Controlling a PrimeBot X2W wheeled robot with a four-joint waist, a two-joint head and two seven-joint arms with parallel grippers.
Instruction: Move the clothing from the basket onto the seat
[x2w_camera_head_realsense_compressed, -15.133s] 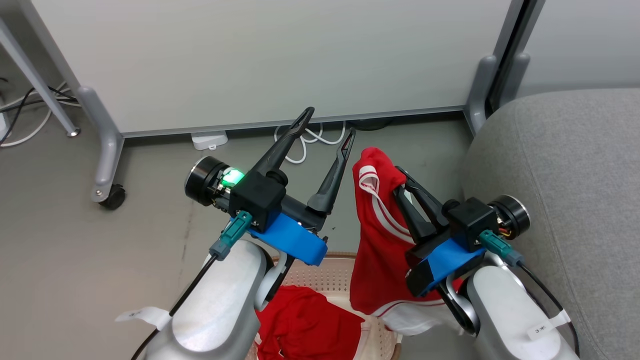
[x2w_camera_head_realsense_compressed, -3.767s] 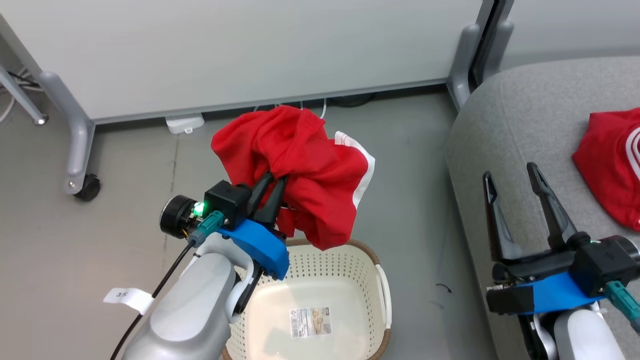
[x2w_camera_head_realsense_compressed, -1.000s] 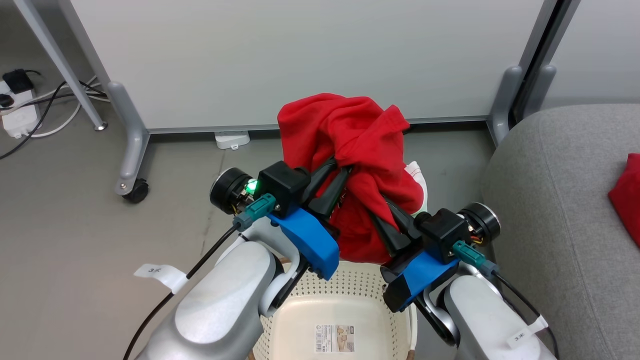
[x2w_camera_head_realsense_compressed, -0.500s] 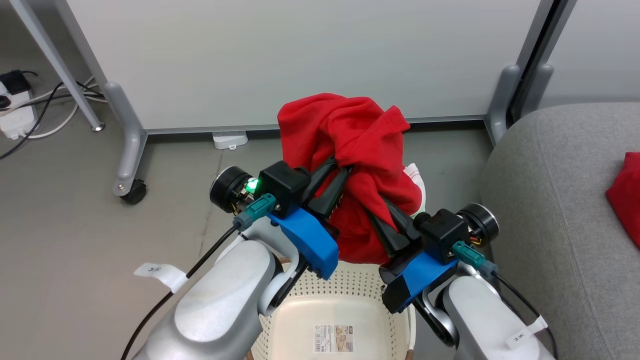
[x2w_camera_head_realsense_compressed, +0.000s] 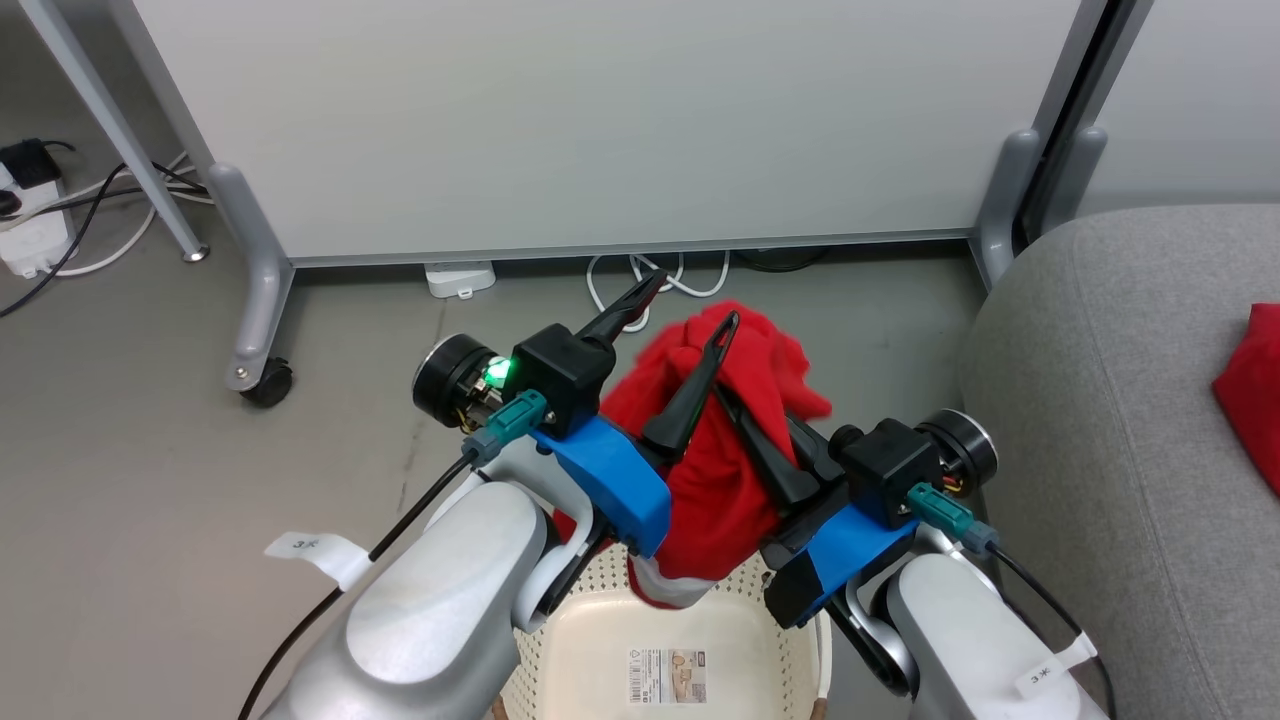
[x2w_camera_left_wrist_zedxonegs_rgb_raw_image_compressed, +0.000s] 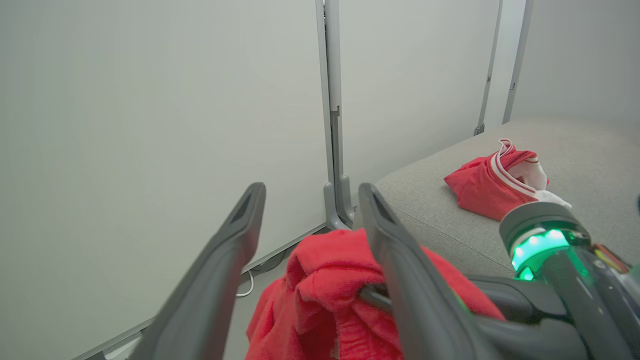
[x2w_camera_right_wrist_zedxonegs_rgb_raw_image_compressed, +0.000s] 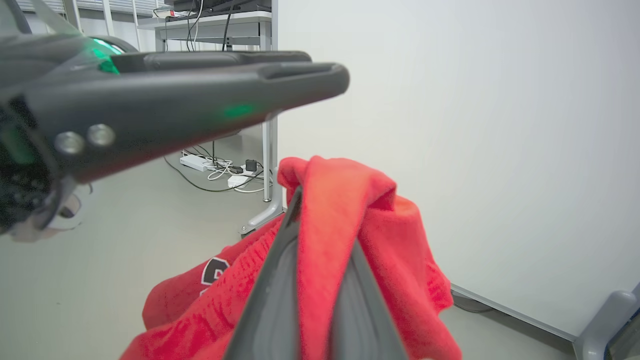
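A red garment of the clothing hangs above the cream basket, pinched in my right gripper, which is shut on it. My left gripper stands open just left of the cloth, with its fingers apart and the cloth between and behind them. The left wrist view shows these open fingers over the red garment. The right wrist view shows cloth with a dark numeral draped over the shut right gripper. A second red garment with white trim lies on the grey seat.
White partition panels on grey feet with a caster stand behind on the grey floor. White cables lie under the panel. A power strip sits at the far left. The basket's bottom bears a label.
My left gripper has opened and let go of the red garment. The cloth has sagged lower and now hangs from the right gripper, which has stayed shut.
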